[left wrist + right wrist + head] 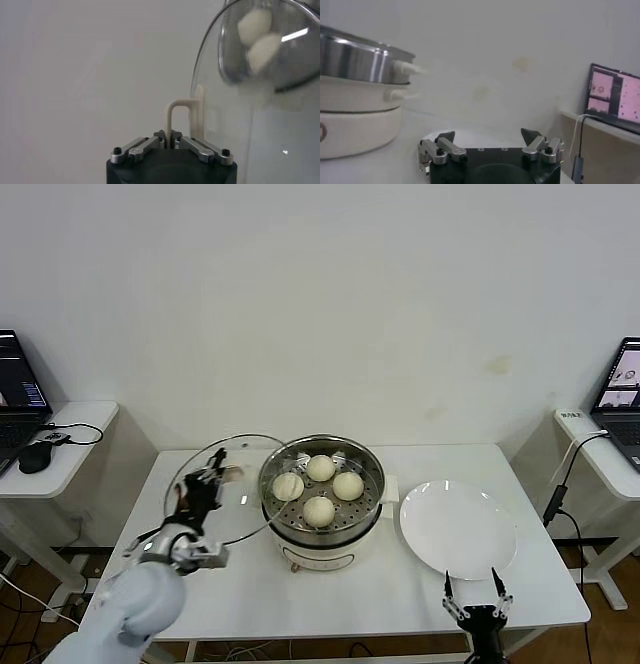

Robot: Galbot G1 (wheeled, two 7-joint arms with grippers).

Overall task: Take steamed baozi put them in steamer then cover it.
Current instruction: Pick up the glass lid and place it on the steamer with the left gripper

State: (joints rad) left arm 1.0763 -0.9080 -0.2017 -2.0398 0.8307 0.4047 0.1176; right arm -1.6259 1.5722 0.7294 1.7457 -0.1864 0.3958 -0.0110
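From the head view, four creamy-white steamed baozi [320, 483] already sit in the shiny steel steamer [322, 500] on its white pot base; only covering remains. The left gripper [207, 485] holds the clear glass cover [226, 489] tilted just left of the steamer. The flat white plate [458, 528] is bare.

The left wrist view shows the jaws pinching the cover's cream handle [176, 119].

In the right wrist view, the idle right gripper [490, 145] hangs spread near the table's front edge.

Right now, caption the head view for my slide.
Left gripper holds the glass cover tilted beside the steamer, four baozi inside; right gripper idle, open.
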